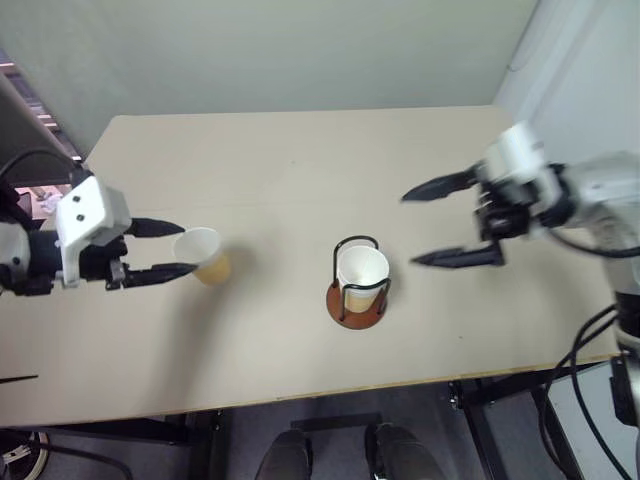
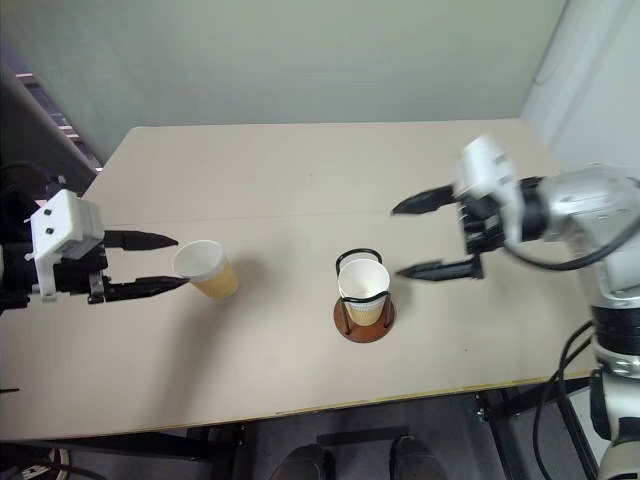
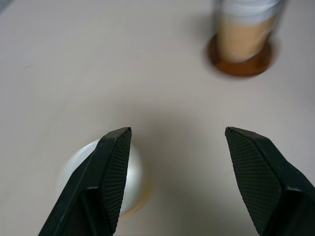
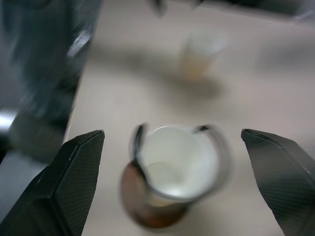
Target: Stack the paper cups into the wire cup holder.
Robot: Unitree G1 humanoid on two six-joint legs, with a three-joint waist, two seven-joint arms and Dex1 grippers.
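On the beige table [image 1: 300, 170] by a pale wall: two cups, one [image 1: 362, 272] in the single holder [image 1: 357, 305], one [image 1: 203, 254] loose at the open left gripper [image 1: 165, 250]; right gripper [image 1: 440, 222] open, empty.

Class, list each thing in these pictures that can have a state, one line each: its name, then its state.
Cup in holder: upright, seated inside the wire arches.
Loose cup: upright on the table, tilted in the head views, not held, just past the left tool's fingertips.
Holder: upright, one cup's rim showing in it.
Left tool: open, empty.
Right tool: open wide, empty, beside the holder.
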